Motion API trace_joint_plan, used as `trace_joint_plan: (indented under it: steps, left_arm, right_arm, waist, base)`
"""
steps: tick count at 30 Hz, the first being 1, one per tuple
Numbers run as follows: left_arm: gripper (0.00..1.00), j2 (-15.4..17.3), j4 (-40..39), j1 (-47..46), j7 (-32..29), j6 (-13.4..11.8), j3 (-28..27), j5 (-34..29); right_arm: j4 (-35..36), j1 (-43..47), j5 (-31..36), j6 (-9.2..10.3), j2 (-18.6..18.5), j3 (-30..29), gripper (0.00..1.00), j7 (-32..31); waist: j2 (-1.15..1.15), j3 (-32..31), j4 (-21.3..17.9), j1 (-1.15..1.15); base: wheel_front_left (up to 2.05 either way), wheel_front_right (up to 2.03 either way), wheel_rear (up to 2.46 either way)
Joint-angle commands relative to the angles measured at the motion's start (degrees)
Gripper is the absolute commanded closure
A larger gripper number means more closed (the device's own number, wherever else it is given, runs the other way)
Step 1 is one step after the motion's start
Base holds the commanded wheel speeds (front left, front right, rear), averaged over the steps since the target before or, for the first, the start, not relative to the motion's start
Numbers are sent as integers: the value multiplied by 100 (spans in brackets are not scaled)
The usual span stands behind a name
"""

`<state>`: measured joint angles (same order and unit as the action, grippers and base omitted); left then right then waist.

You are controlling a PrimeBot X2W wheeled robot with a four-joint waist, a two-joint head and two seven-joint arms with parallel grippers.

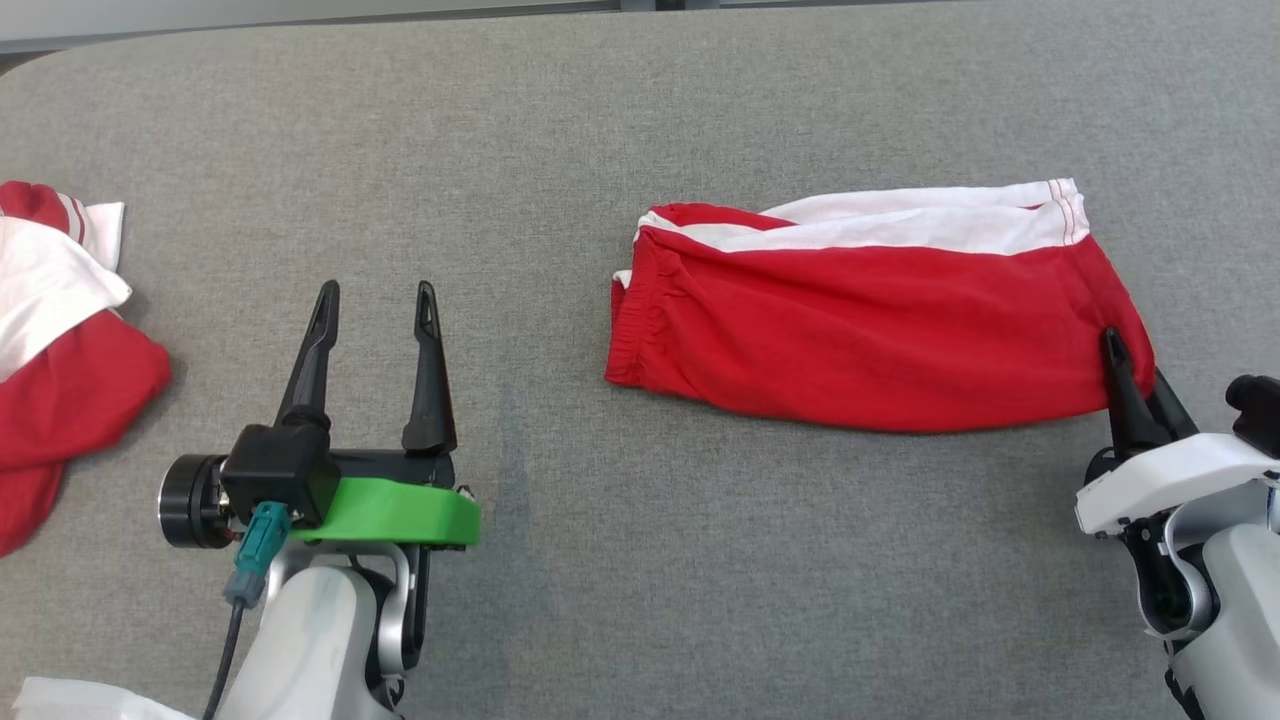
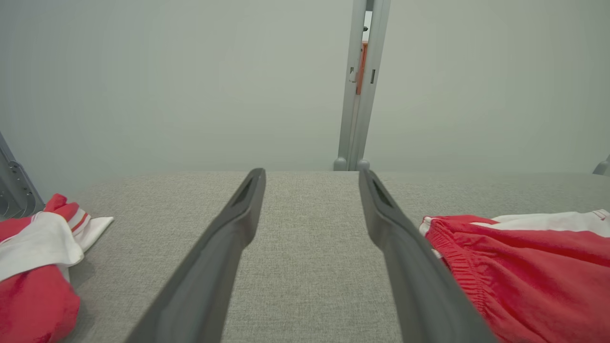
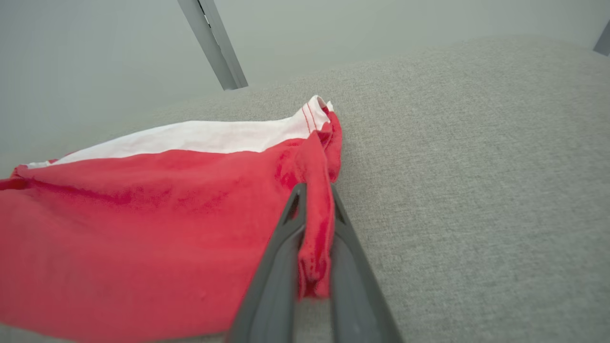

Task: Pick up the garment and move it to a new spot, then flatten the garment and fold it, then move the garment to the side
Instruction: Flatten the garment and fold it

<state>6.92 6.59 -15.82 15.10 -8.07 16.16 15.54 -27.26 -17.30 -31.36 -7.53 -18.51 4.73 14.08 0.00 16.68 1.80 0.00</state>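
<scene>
Red shorts with a white side panel [image 1: 870, 320] lie folded flat on the grey table, right of centre, waistband to the left. My right gripper [image 1: 1125, 365] is shut on the shorts' near right corner; in the right wrist view a fold of red cloth [image 3: 314, 224] is pinched between its fingers [image 3: 281, 267]. My left gripper [image 1: 375, 300] stands open over bare table, well left of the shorts and touching nothing. In the left wrist view the shorts [image 2: 524, 257] lie just right of the right finger [image 2: 405, 247].
A second red and white garment [image 1: 60, 330] lies crumpled at the table's left edge, also in the left wrist view [image 2: 38, 267]. A white cloth corner [image 1: 70, 700] shows at the bottom left. Grey table [image 1: 640, 560] spreads between the arms.
</scene>
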Motion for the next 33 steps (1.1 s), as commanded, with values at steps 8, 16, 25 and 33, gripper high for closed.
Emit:
trace_joint_plan:
  steps: [8, 16, 25, 33]
  left_arm:
    - [0, -1, 52, 86, -11, 14, 59, 59]
    - [0, -46, 91, 67, -5, 6, 120, 71]
    - [0, -103, 139, -58, 2, 11, 128, 59]
    - [0, -42, 146, 23, 4, -54, 8, -28]
  right_arm:
    - [763, -537, 571, 7, 193, 399, 100, -365]
    - [1186, -1123, 605, 8, 817, 1868, 100, -831]
    - [372, -1317, 339, 7, 1162, 2761, 0, -653]
    - [781, -1327, 409, 8, 859, 2726, 0, 39]
  waist:
    - [0, -184, 183, 0]
    - [0, -217, 376, 0]
    - [0, -117, 491, 0]
    - [0, -139, 377, 0]
  base:
    - [0, 0, 0]
    - [0, 0, 0]
    - [0, 0, 0]
    - [0, 0, 0]
